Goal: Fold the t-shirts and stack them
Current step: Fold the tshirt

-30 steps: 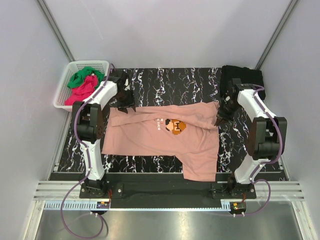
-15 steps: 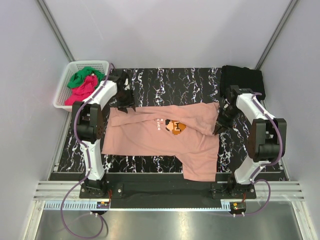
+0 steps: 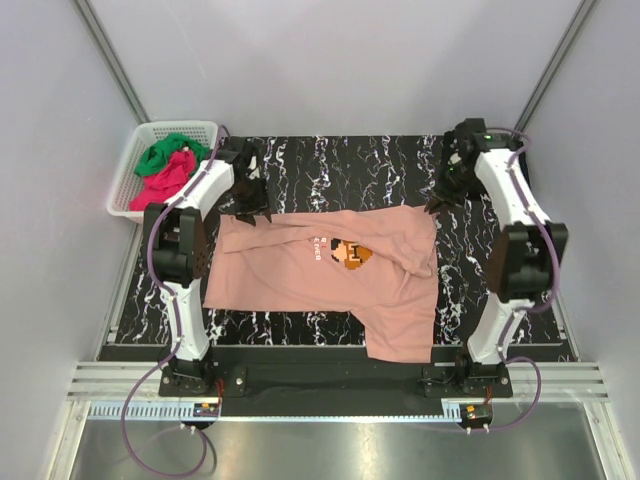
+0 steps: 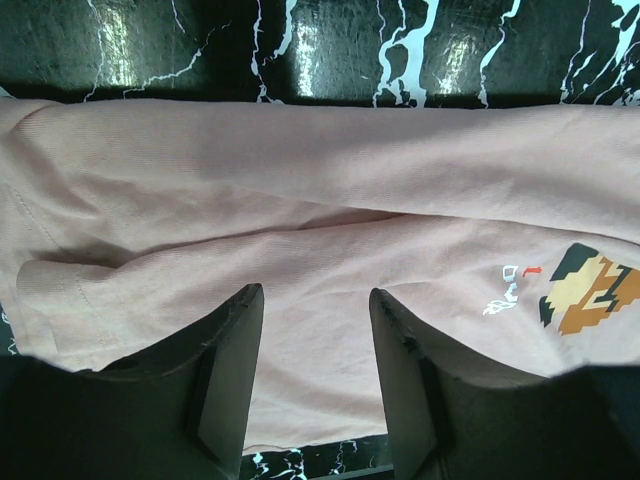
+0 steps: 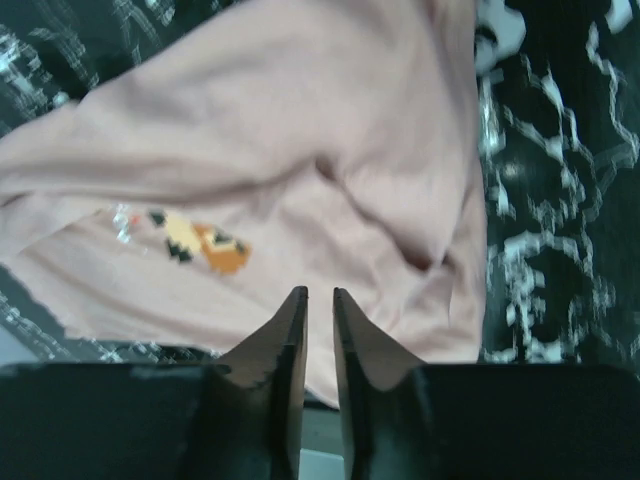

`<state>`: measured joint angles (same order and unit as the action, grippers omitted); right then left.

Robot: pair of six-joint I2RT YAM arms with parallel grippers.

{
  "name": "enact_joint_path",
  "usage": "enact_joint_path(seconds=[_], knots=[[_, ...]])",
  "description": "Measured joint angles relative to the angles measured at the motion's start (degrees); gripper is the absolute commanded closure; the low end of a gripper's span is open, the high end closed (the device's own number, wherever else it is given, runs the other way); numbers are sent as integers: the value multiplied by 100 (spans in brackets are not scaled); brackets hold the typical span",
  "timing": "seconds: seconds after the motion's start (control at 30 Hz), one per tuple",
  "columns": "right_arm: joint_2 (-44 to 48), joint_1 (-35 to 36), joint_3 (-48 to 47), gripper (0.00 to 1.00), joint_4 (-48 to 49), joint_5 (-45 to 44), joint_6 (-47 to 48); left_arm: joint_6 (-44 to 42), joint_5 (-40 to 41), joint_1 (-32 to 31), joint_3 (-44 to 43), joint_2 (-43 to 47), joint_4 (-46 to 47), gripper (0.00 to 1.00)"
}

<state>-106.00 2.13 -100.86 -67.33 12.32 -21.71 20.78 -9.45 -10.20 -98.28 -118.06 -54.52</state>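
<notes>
A salmon-pink t-shirt [image 3: 300,270] with a pixel figure [image 3: 350,253] lies spread on the black marble table [image 3: 330,160], its right part folded over. My left gripper [image 3: 250,210] hovers open at the shirt's back left corner. In the left wrist view its fingers straddle bare pink cloth [image 4: 350,180] around the gripper's middle [image 4: 315,295]. My right gripper [image 3: 438,203] is raised near the shirt's back right corner. In the right wrist view its jaws [image 5: 318,292] stand a narrow slit apart with nothing between them, high over the shirt [image 5: 330,130].
A white basket [image 3: 125,190] at the back left holds a green t-shirt [image 3: 170,152] and a magenta-red one [image 3: 165,180]. A black t-shirt [image 3: 524,165] lies at the back right, mostly hidden behind the right arm. Grey walls enclose the table.
My right gripper has let go of the shirt's right edge, opened slightly, and risen toward the back right corner. The left gripper and the shirt have stayed in place.
</notes>
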Motion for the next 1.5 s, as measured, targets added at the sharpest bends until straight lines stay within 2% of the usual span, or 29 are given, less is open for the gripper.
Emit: enact_joint_path(seconds=[0.17, 0.3, 0.67, 0.7, 0.77, 1.17, 1.4, 1.5], knots=[[-1432, 0, -264, 73, 409, 223, 35, -2, 2, -11, 103, 243, -2, 49], [-1943, 7, -264, 69, 457, 496, 35, -2, 2, -11, 258, 564, -35, 49], [-1943, 26, -264, 64, 608, 1176, 151, 0, 2, -20, 393, 662, -116, 50], [-1943, 28, -219, 59, 638, 1198, 164, -2, 2, -22, 393, 662, -116, 50], [-1943, 28, -127, 56, 684, 1233, 179, -2, 2, -22, 393, 662, -114, 50], [-1943, 35, 708, 55, 1163, 1558, 201, -24, 2, -20, 420, 662, -129, 50], [-1943, 37, 800, 55, 1344, 1862, 216, -44, 4, -22, 422, 662, -129, 50], [-1943, 39, 807, 61, 1425, 2035, 238, -46, 7, -22, 442, 662, -129, 50]])
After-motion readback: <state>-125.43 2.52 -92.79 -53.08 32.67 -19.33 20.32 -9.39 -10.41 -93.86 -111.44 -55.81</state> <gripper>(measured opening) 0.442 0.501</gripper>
